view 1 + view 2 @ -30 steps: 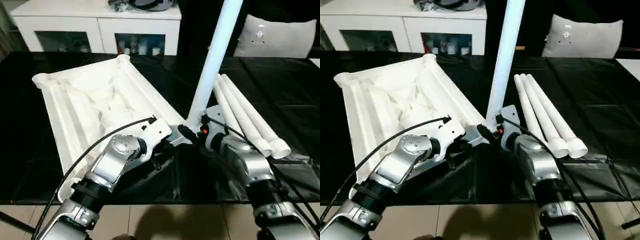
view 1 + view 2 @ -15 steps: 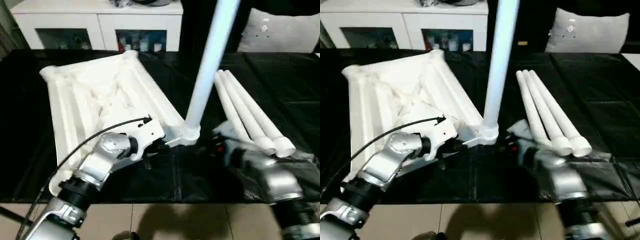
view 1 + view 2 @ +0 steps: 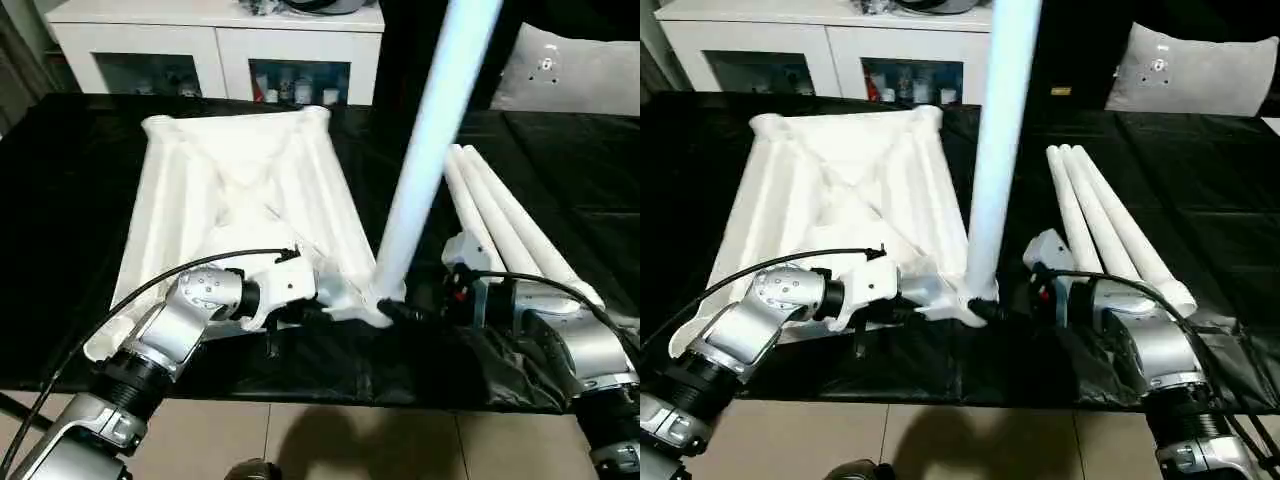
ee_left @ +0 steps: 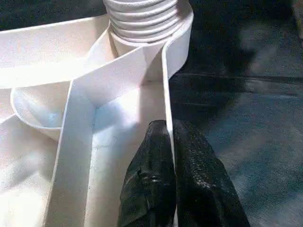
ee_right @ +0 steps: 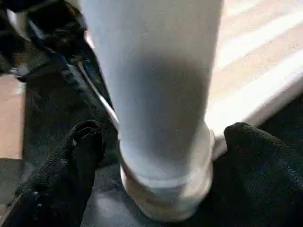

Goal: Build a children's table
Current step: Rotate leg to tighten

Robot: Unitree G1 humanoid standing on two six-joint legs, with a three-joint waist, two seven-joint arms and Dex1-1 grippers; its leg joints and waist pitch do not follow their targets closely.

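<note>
The left hand point(image 4: 173, 156) is pinching shut on the thin rim wall of the tabletop point(image 3: 235, 190), just beside the near corner socket point(image 4: 147, 52), and seems to be steadying the piece. The right hand point(image 5: 156, 142) is standing wide open, its two black fingers point(image 5: 80, 146) sitting either side of the base of the upright leg point(image 3: 425, 150) without clasping it.

The tabletop is lying upside down on the black-covered desk point(image 3: 70, 200), ribbed underside facing up, with that one leg rising from the socket nearest the robot. The leg's threads point(image 4: 142, 14) are showing above the socket's lip, so it appears only partly screwed in. Three more legs point(image 3: 500, 225) are lying side by side on the desk to the right of the tabletop, just behind the right forearm.

The step in hand looks like threading in the first leg, between turns of the wrist. The next move probably calls for the right hand to close on the leg's base and twist again while the left hand is bracing the rim.
</note>
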